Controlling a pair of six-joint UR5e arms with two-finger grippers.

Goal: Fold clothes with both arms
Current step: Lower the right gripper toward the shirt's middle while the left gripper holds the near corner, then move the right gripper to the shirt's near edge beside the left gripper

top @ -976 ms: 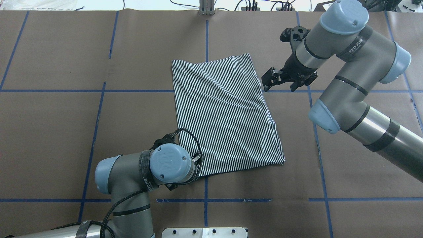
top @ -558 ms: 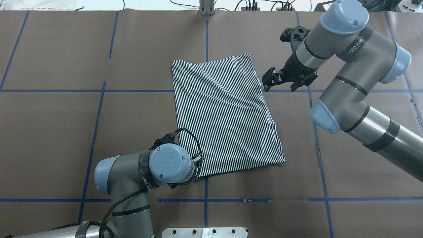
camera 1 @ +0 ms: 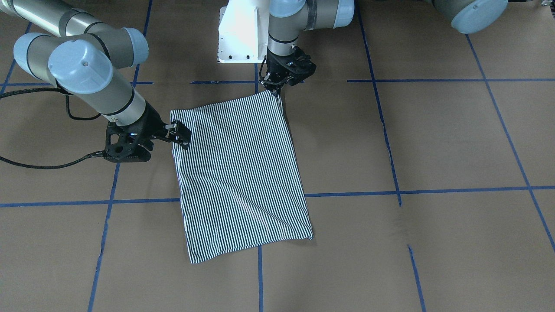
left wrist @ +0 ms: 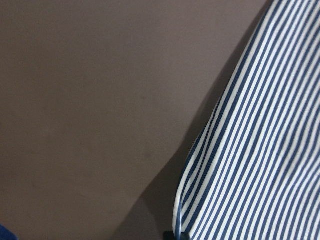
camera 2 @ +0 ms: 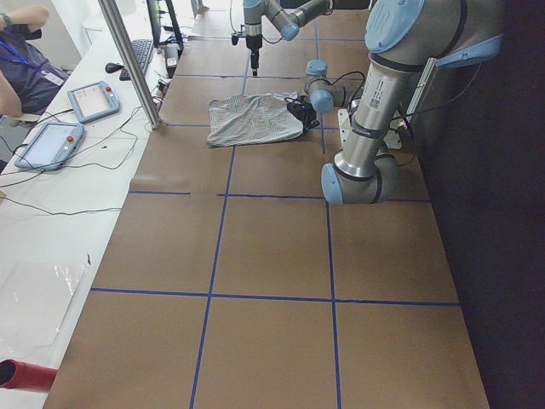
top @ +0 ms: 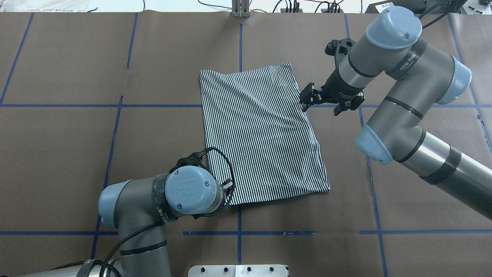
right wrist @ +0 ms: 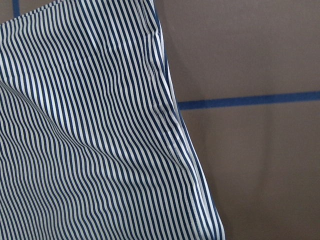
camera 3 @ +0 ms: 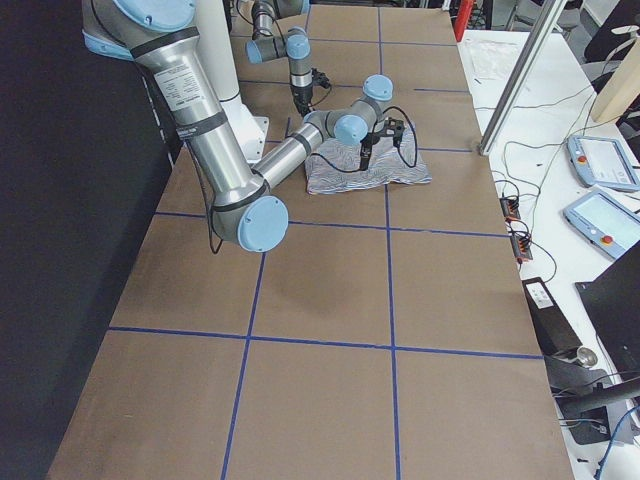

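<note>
Left gripper (camera 1: 277,89): nearest the robot's base, pointing straight down onto the near-left corner of the shirt. The wrist hides it from overhead, but the jaws are pinched on the corner.
Shirt (top: 261,130): lies flat at mid-table as a folded, roughly rectangular panel. Collar, placket and logo are out of sight.
Long axis: runs from near to far, slanted a little so the far end sits further to the robot's left.
Key relation: from the left gripper the cloth stretches forward and to the right. From the right gripper it lies to the left. The two grippers stand at diagonally opposed parts of the panel, both at the cloth, so neither has far to reach.
Material: thin, limp knit with fine navy-and-white stripes. Shallow diagonal wrinkles cross it and the hems are stitched.
Table (top: 57,154): matte brown paper gridded with blue tape.
Right gripper (top: 324,100): farthest out, at the right long edge toward the far end. Its jaws stand apart, one finger over the hem, gripping nothing.
</note>
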